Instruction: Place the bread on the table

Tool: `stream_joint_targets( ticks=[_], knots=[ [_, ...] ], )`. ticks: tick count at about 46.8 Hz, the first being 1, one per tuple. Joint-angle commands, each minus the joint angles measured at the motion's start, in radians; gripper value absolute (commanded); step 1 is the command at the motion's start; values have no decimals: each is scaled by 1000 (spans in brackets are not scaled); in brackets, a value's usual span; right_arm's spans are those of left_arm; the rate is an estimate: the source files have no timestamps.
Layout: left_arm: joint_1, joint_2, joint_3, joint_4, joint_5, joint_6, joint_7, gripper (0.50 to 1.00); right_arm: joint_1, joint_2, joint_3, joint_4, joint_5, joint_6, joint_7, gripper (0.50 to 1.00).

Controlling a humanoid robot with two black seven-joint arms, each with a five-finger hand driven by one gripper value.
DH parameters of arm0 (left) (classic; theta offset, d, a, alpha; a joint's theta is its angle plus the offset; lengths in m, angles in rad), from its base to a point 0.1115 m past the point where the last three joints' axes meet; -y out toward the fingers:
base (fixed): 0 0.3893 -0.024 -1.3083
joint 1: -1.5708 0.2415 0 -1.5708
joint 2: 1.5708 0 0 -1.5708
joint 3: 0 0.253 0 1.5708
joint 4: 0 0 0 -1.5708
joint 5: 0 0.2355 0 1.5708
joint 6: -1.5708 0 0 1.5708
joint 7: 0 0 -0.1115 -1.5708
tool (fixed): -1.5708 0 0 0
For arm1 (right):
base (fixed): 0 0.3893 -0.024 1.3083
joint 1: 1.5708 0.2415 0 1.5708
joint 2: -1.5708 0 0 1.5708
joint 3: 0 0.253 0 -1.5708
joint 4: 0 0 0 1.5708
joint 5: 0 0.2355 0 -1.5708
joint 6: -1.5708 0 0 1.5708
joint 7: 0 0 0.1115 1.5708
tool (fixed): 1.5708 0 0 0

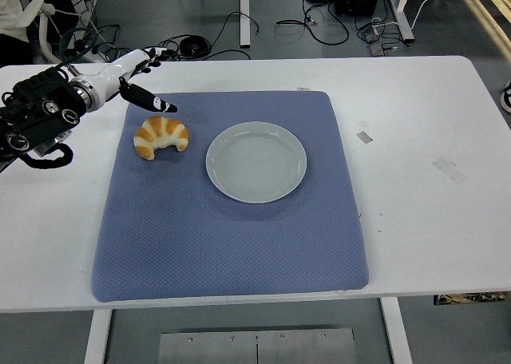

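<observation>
Left hand open above bread — arm cut off.

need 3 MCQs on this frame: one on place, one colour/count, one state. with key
1. Where does the croissant lie?
A. on the plate
B. on the blue mat, left of the plate
C. on the bare white table

2. How many plates are on the mat?
A. one
B. two
C. three

3. What is the left hand doing?
A. gripping the croissant
B. pressing on the plate
C. open and holding nothing, above the mat's far left corner

Key:
1 B: the croissant sits on the blue mat, apart from the plate to its right.
2 A: a single pale, empty plate shows.
3 C: the fingers are spread and clear of the croissant, holding nothing.
</observation>
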Motion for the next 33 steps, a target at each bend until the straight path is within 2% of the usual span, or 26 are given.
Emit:
stream_joint_targets(
  ticks=[1, 11, 33],
  knots=[
    [7, -4, -5, 11, -32, 7, -2, 977, 0, 0, 0, 0, 1, 0, 0, 1000],
    [32, -19, -42, 18, -54, 12, 0, 978, 0, 0, 0, 0, 0, 0, 0, 1000],
    [154, -21, -349, 120, -206, 13, -5, 978, 0, 0, 0, 0, 0, 0, 0, 1000]
  ],
)
